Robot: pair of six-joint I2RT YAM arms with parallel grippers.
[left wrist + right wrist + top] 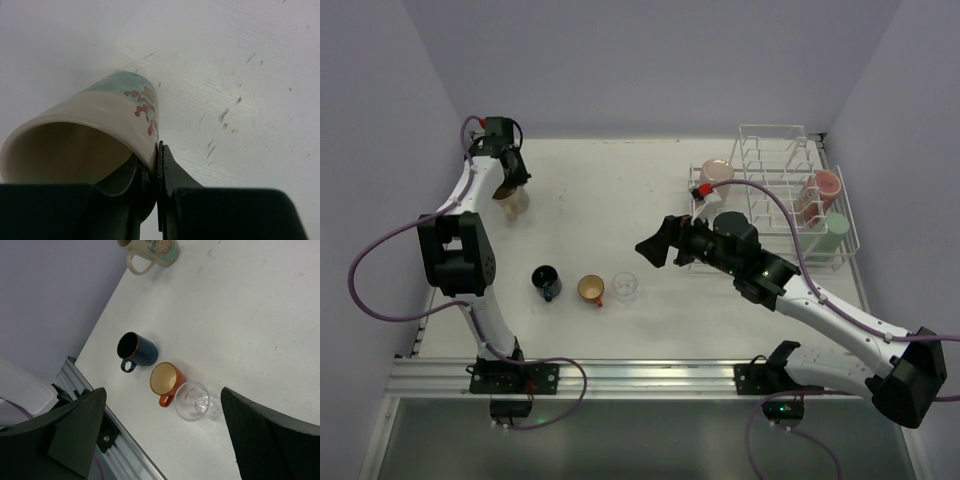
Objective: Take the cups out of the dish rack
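Observation:
My left gripper (510,187) is shut on the wall of a beige mug (516,203) with a teal and red pattern at the far left of the table. In the left wrist view one finger is inside the mug (90,130) and one outside. A dark blue mug (546,281), an orange cup (591,289) and a clear glass (625,286) stand in a row on the table. The white dish rack (775,150) at the right holds a pale pink cup (717,174), a pink cup (820,193) and a green tumbler (834,234). My right gripper (655,250) is open and empty, left of the rack.
The right wrist view looks down on the dark blue mug (136,350), the orange cup (166,380) and the glass (196,401), with the held beige mug (150,250) at the top. The metal rail (620,375) runs along the near edge. Purple walls enclose the table.

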